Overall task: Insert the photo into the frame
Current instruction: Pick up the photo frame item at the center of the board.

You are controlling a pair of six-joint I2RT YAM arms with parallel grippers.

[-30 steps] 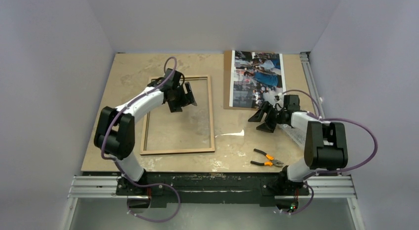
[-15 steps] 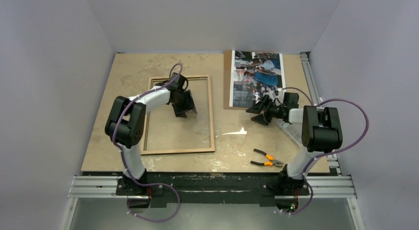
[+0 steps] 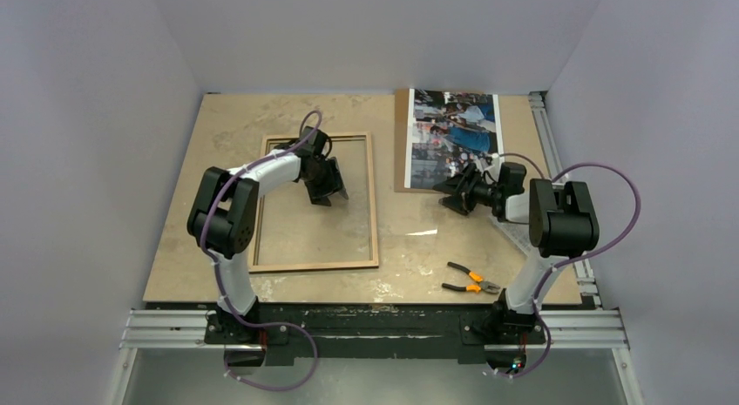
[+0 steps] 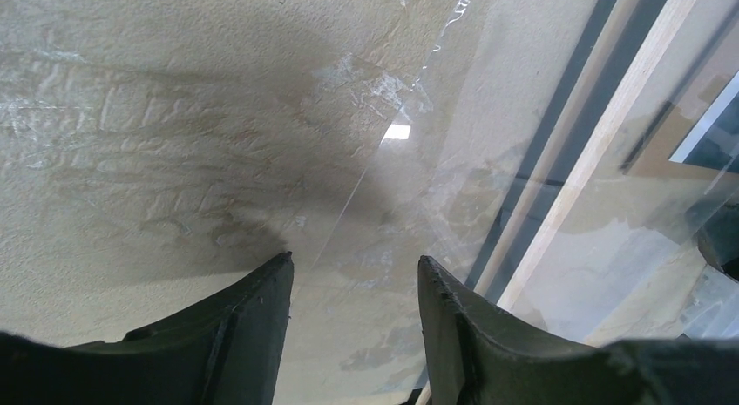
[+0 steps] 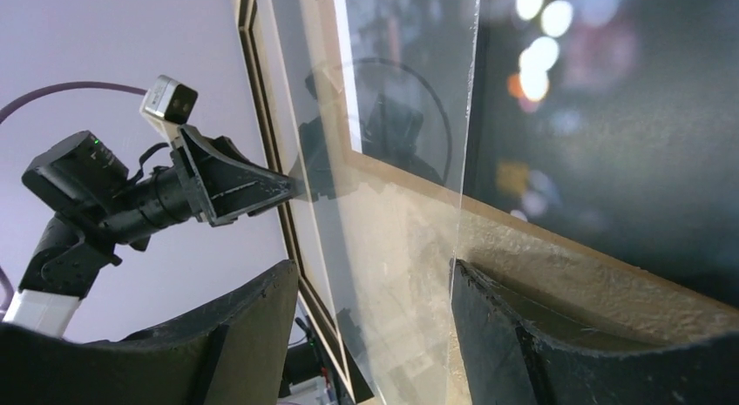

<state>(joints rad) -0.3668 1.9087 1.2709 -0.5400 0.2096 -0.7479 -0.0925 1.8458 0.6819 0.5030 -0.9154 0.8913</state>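
Note:
The photo (image 3: 455, 135), a colour street scene, lies face up on a brown backing board (image 3: 402, 144) at the back right. The frame (image 3: 374, 205) lies left of centre with its wood-coloured back up. A clear pane (image 4: 436, 161) lies shifted right across the frame's right rail (image 4: 601, 135), and its left edge runs inside the frame. My left gripper (image 3: 331, 189) hovers inside the frame, open (image 4: 354, 259) over that pane edge. My right gripper (image 3: 451, 196) lies on its side at the photo's near edge, open (image 5: 375, 266), with the pane's right edge (image 5: 466, 161) by one fingertip.
Orange-handled pliers (image 3: 471, 279) lie near the front edge, right of centre. A glint of the pane (image 3: 424, 232) shows between the frame and the right arm. Metal rails (image 3: 547, 135) run along the table's right side.
The left gripper's jaws have narrowed and it has shifted slightly inside the frame. The right gripper has moved back and left to the photo's near edge.

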